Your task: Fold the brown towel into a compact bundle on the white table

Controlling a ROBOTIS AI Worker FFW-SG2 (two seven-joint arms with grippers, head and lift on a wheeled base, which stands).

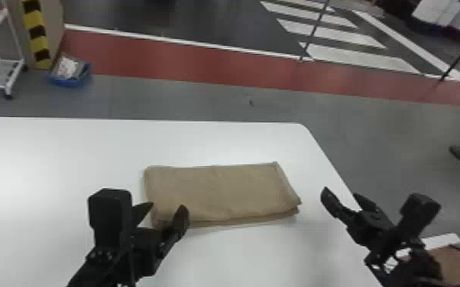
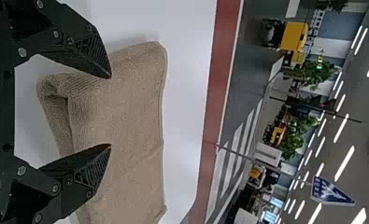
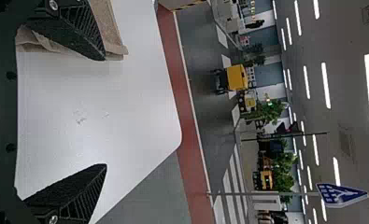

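Head view: the brown towel is lying folded on the table, the left tool hovering spread at its near left corner, the right tool spread beyond its right end. Catching one layer alone is risking a skewed fold; left wrist view is exposing looped layers, which head view is hiding.

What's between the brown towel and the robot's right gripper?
Just a bare strip of the white table lies between the towel and the right gripper; the head view shows it.
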